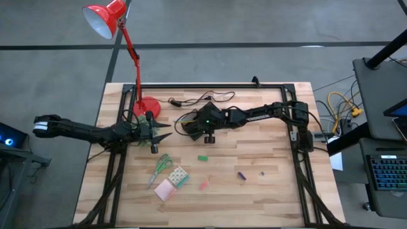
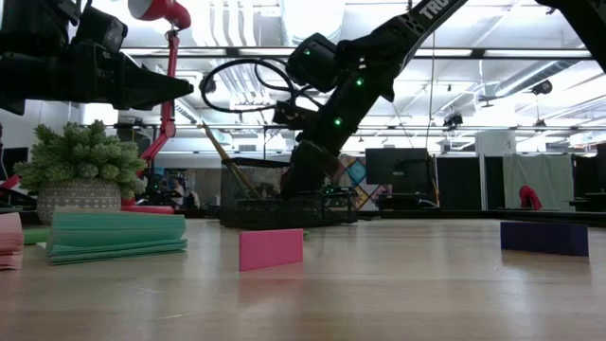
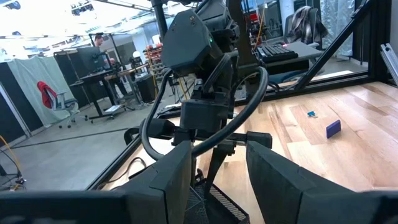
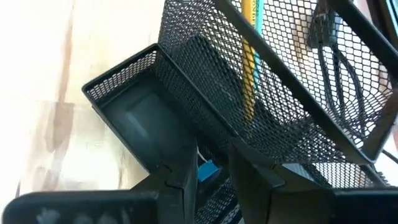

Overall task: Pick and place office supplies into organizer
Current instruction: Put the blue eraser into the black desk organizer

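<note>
The black mesh organizer (image 1: 184, 127) (image 4: 186, 81) stands at the table's far middle; a yellow pencil (image 4: 249, 62) stands in it. My right gripper (image 1: 202, 125) (image 4: 211, 165) slants down into it, part open and holding nothing. My left gripper (image 1: 168, 135) (image 3: 217, 155) waits level to the organizer's left, open with nothing between its fingers. On the near half of the table lie green-handled scissors (image 1: 162, 166), a patterned block (image 1: 179, 175), a pink sticky pad (image 1: 165, 189), a green piece (image 1: 202, 158), a red piece (image 1: 203, 186) and a purple piece (image 1: 241, 175). My right gripper has a small blue piece (image 4: 207, 172) below its two fingers, which slant down from the table's right into the organizer. Only a sliver of the piece shows in the gap; the fingers hide the rest. It lies in the low front compartment (image 4: 143, 118).
A red desk lamp stands on its round base (image 1: 146, 106) at the far left, with a black cable (image 1: 203, 98) trailing behind the organizer. A small potted plant (image 2: 80, 156) stands beside my left gripper. A dark frame (image 1: 299, 159) runs along the table's edges.
</note>
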Robot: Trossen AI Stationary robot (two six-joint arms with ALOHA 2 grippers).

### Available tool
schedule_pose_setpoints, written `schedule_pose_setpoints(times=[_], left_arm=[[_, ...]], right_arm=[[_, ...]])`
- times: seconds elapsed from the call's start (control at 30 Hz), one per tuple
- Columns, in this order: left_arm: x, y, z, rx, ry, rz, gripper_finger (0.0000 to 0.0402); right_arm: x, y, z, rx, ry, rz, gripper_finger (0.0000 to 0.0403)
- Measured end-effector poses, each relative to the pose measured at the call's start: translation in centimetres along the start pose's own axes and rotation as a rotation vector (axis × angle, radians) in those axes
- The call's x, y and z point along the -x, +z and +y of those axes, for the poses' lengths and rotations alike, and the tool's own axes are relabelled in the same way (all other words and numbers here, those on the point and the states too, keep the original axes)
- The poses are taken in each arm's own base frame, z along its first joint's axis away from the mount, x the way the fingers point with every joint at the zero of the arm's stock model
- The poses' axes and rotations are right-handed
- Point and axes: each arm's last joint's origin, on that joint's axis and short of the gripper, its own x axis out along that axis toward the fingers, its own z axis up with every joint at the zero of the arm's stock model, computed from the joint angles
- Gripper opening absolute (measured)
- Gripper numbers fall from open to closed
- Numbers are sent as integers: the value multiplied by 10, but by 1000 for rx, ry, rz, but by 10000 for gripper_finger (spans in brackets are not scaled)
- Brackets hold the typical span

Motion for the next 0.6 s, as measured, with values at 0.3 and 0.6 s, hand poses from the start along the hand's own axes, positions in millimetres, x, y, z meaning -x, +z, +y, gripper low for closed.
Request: schedule_pose_setpoints(times=[0.3, 0.6], left_arm=[[0, 0, 0, 0, 0, 0, 142], [0, 0, 0, 1, -1, 0, 142]], right_arm=[[8, 8, 11, -48, 44, 73, 91], [19, 16, 39, -57, 92, 118, 100]])
